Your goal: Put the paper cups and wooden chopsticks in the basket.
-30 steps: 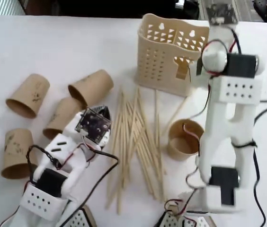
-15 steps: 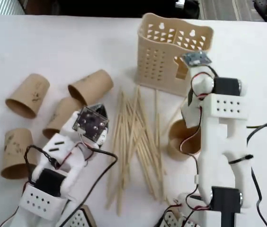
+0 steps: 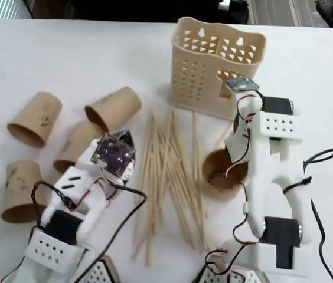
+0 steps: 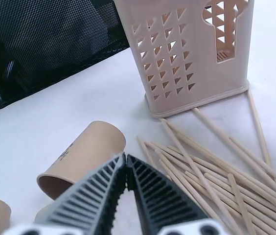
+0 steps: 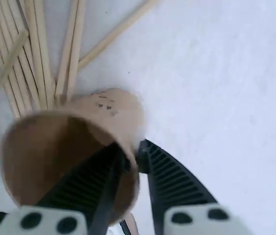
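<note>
- Right gripper [image 5: 132,149]: clamped on the rim of the upright cup [image 5: 64,147], one finger inside the wall and one outside.
- Change noted: a second ago the right arm [image 3: 276,177] stood stretched out beside the basket [image 3: 202,76], clear of the cup. It has since drawn back and come down onto the cup.
- Upright cup: it has shifted slightly towards the chopsticks [image 3: 169,171] and now leans rather than standing square. It sits on the table [image 3: 95,53] between the chopstick pile and the right arm, near the basket but apart from it.
- Finding: the grasp appears made, so the lift and carry to the basket look to be the step in hand. A pinch on one wall could let a thin cup swing or buckle.
- Left gripper [image 4: 126,159]: fingers pressed together with nothing between them, hanging above the lying cups. The left arm [image 3: 78,200] has barely moved over the same second.
- Lying cups: four rest on their sides well left of the basket, the closest to it [image 3: 113,109] just beside the chopstick pile.
- Chopsticks: scattered flat in a loose fan, the far ends touching or close to the basket's foot.
- Progress, as judged from above: nothing delivered yet, with all five cups and the sticks outstanding.
</note>
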Motion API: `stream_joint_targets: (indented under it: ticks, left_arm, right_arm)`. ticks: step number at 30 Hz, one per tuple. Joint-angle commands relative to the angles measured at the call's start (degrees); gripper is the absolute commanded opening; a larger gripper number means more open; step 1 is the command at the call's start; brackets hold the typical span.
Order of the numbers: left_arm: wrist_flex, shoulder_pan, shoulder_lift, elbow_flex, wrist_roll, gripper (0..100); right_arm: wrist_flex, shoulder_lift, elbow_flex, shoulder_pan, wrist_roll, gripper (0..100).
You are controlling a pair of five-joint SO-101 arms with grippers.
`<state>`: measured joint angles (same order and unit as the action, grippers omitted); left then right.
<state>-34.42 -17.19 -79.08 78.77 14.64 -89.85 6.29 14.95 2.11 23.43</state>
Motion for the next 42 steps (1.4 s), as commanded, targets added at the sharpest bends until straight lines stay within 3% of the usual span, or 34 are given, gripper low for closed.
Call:
stream_joint_targets:
  ticks: [1,5,15,18,23,32,42]
  left_arm:
    - [1.4,0.3,-1.1,-0.5,-0.4,2]
    - [1.4,0.3,-1.1,-0.5,-0.4,2]
    - [1.3,0.0,-1.1,-0.5,-0.4,2]
    - [1.3,0.0,-1.1,-0.5,-0.4,2]
    - [1.3,0.0,-1.1,-0.5,-0.4,2]
    - [1.2,0.0,-1.1,-0.5,-0.4,2]
    - [1.2,0.0,-1.1,-0.5,-0.4,2]
  right_arm:
    - [-2.2,3.6,-4.6,1.0,0.6,1.9]
    - [-8.7,9.8,-13.6,0.9,0.6,1.8]
    - [-8.7,20.1,-31.0,-2.0,0.0,1.8]
    - [-8.3,19.7,-40.3,-3.6,-3.8,1.8]
    - [-2.3,14.5,-53.0,-4.4,-11.3,1.8]
    - [12.0,-3.0,-62.8,-0.8,-21.3,1.8]
    - [15.2,-17.5,-67.8,1.9,-25.7,1.8]
